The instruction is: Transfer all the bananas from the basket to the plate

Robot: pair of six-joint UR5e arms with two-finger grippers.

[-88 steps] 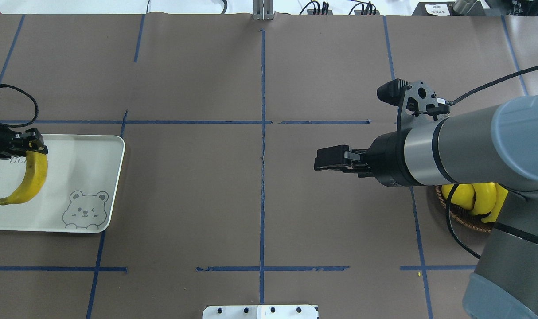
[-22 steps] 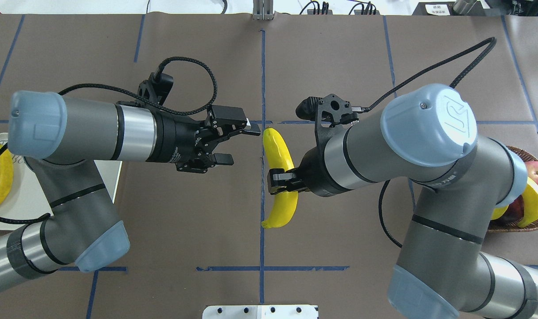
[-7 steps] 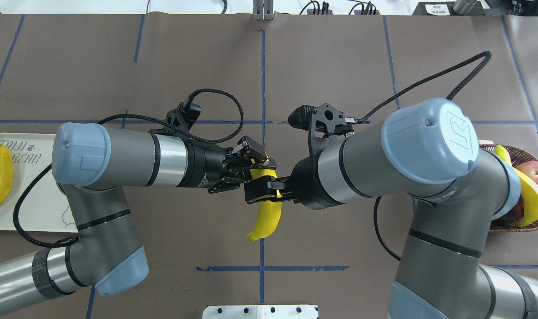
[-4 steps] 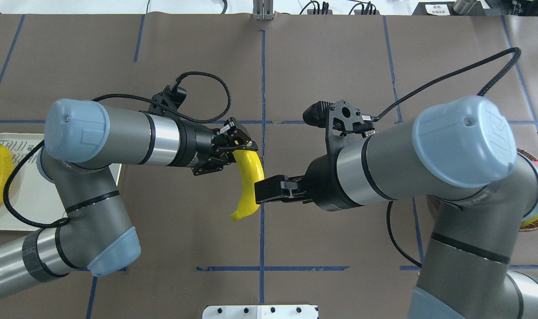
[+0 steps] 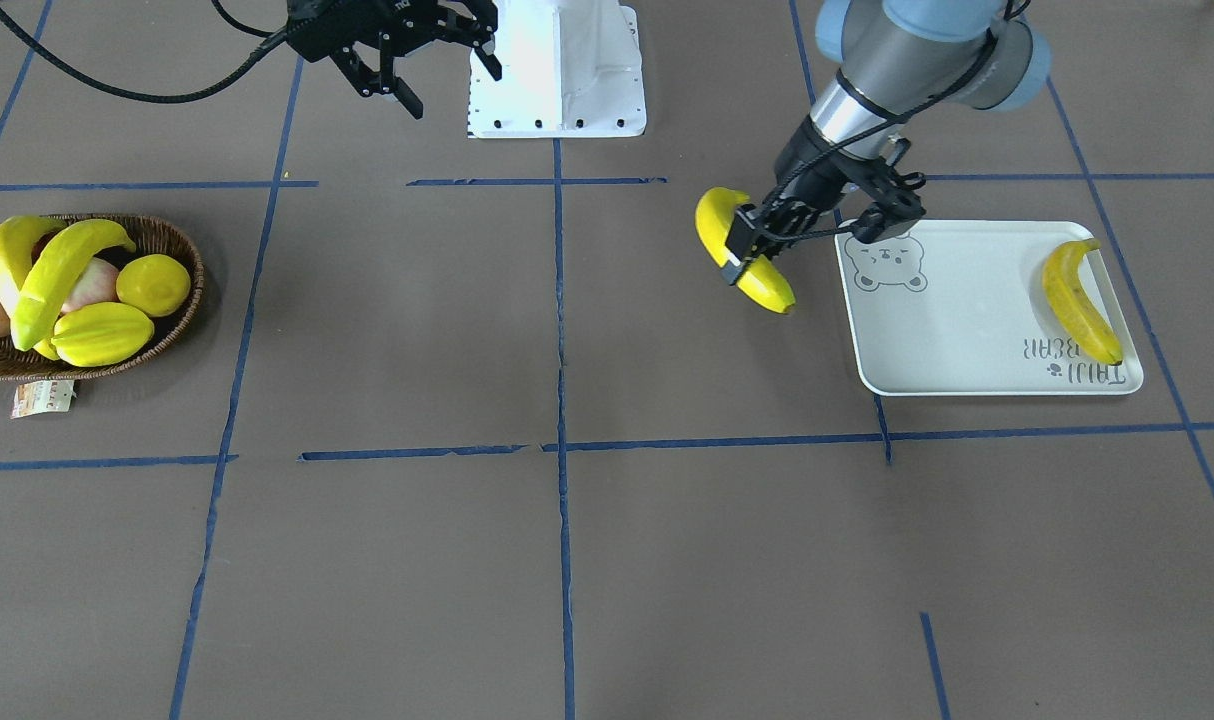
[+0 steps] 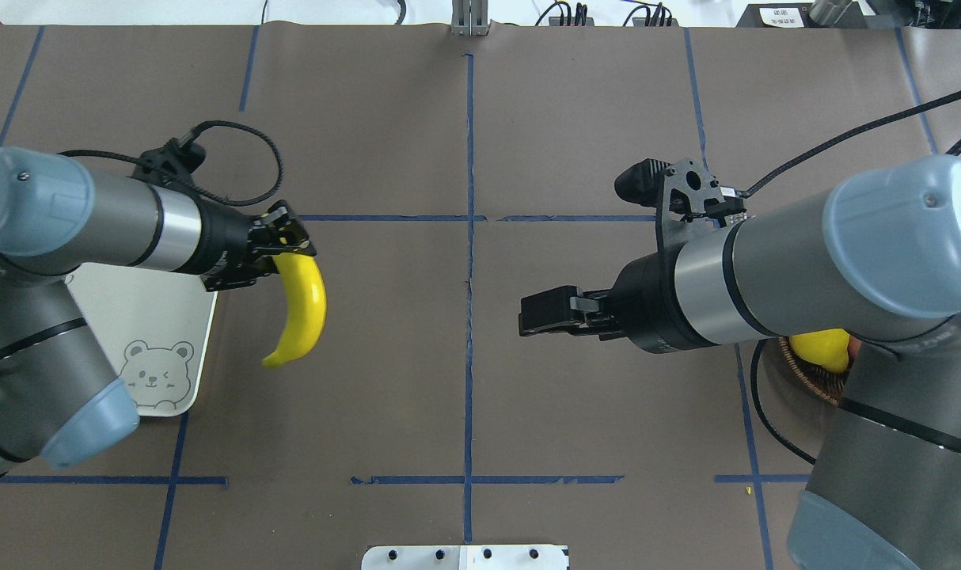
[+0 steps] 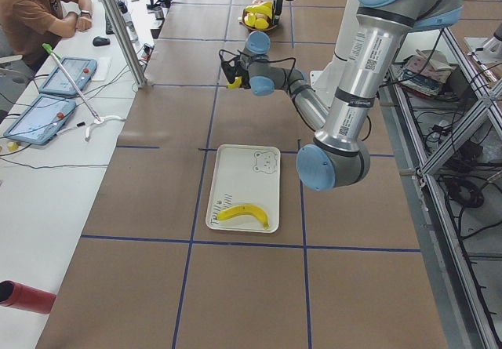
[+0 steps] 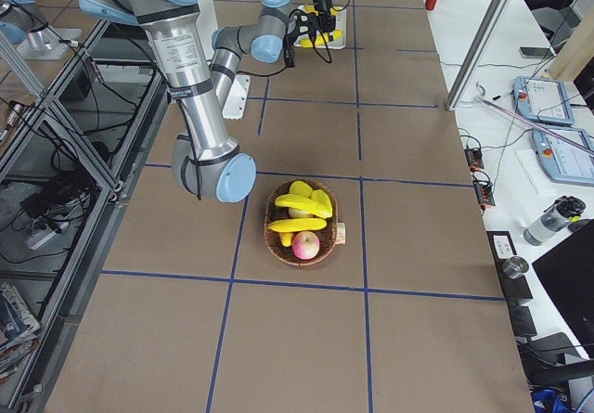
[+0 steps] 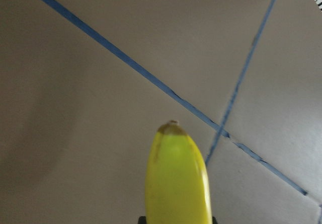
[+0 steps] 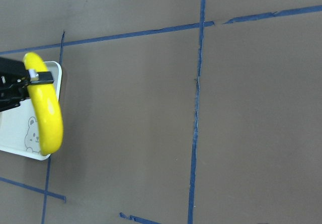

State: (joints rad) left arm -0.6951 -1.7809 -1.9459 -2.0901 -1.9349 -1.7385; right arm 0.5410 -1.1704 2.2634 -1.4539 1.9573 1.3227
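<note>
1. Lower left of the overhead frame: the plate (image 6: 181,305) sits flat on the bench (image 6: 465,119), partly under the left arm's elbow. The front view shows a resting banana (image 5: 1077,298) lying along the plate's right-hand edge.
2. Left of centre: the left pincer (image 6: 279,252) is clenched on the held banana (image 6: 305,305) near one end. The rest of the fruit curves free toward the bottom of the frame. It hangs in the air just beside the plate's rim, over bare bench and not over the plate.
3. The danger: with the grip so near one end, the long free part could swing or slip out on a quick move. Let go here and it lands on the bench, missing the plate.
4. Pose: the left forearm lies nearly level across the upper left, with the wrist pointing toward frame centre and the elbow folded low.
5. Right of centre: the right pincer (image 6: 532,314) is released and empty, pointing frame-left above the bench, its forearm stretched in from the right edge.
6. Right edge: the basket (image 6: 805,376) is mostly hidden by that arm. In the front view two basket bananas (image 5: 59,268) lie in it among other fruit, so I judge the job about half done.
</note>
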